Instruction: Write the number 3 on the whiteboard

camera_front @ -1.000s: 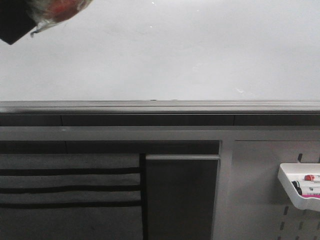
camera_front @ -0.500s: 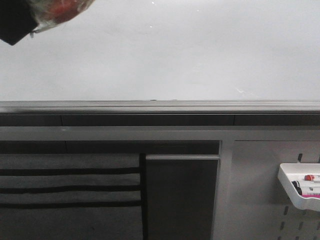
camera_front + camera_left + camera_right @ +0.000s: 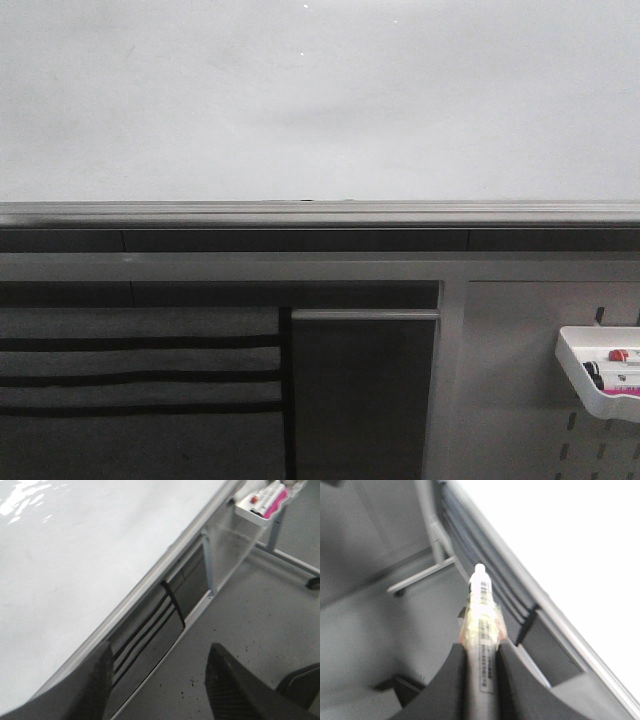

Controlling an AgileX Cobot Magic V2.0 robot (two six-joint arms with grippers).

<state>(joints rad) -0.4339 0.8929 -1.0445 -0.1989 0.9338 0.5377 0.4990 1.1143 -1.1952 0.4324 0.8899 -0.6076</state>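
Observation:
The whiteboard [image 3: 320,100] fills the upper half of the front view, glossy white with faint smudges and a grey rail [image 3: 320,212] along its lower edge. No number 3 shows on it in any view. Neither gripper appears in the front view. My left gripper [image 3: 160,650] is open with nothing between its dark fingers [image 3: 100,680]; it hangs over the floor just off the whiteboard [image 3: 75,555] edge. My right gripper [image 3: 481,645] is shut on a marker [image 3: 481,605] with a white tip and a clear wrap, which points along the board's edge, off the whiteboard [image 3: 570,540].
A white tray [image 3: 600,385] with markers hangs on the grey pegboard panel [image 3: 520,400] at the lower right, and it also shows in the left wrist view as the tray [image 3: 260,505]. A dark panel [image 3: 365,395] and a striped grey panel [image 3: 140,390] sit below the rail. A grey floor [image 3: 260,615] lies beyond.
The dark gripper with a clear-wrapped reddish thing at the upper left corner of the front view has moved out of the frame. Nothing else has changed.

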